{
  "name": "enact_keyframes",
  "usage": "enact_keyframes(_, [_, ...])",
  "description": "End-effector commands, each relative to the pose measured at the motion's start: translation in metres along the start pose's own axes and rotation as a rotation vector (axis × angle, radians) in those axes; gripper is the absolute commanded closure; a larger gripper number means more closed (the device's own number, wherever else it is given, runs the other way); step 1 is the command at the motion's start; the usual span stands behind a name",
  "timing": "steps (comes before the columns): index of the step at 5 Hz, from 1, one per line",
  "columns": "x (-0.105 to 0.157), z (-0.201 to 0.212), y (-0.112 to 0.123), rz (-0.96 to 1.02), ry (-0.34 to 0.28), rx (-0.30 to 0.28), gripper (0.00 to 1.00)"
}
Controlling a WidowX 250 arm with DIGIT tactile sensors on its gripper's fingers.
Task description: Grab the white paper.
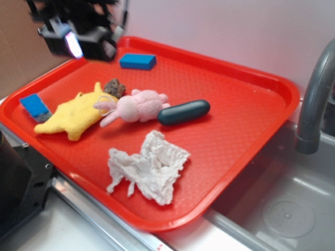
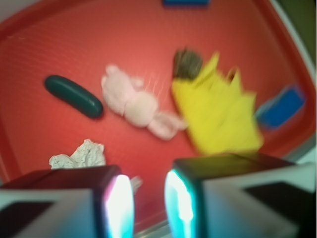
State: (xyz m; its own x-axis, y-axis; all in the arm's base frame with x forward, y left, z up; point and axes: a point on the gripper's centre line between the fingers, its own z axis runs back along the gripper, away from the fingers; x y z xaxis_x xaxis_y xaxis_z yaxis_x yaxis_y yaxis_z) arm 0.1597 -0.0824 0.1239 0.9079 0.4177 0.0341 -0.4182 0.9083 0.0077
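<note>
1. The white paper [image 1: 148, 168] lies crumpled near the front edge of the red tray [image 1: 251, 136], clear of the other things; in the wrist view only a part of it [image 2: 79, 155] shows above the claw's fingers.
2. The claw [image 1: 78, 39] hangs high over the tray's left part, well apart from the paper. Its jaws stand narrowly parted and hold nothing.
3. Behind the paper lie the yellow cloth [image 1: 78, 115], the pink bunny [image 1: 137, 106] and a dark green capsule [image 1: 184, 112]; the paper touches none of them.
4. By the look of it the paper is very light, soft and thin, with ragged edges that could tear, and it would crush rather than resist.
5. The best hold is probably the raised, bunched middle, where the folds stand up from the tray, not the flat torn fringe at the front left.
</note>
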Motion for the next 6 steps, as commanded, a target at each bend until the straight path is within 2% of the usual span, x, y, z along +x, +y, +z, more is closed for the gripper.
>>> enact_keyframes(1, [-0.008, -0.035, -0.038, -0.055, -0.021, -0.09, 0.0])
enact_keyframes(2, [-0.01, -0.059, -0.05, -0.106, 0.021, -0.081, 0.0])
enact_keyframes(4, [-0.021, -0.098, -0.06, -0.123, 0.135, -0.047, 0.01])
enact_keyframes(5, [-0.022, -0.093, -0.063, -0.127, 0.135, -0.048, 1.0])
enact_keyframes(6, [-0.021, -0.092, -0.063, -0.134, 0.138, -0.056, 1.0])
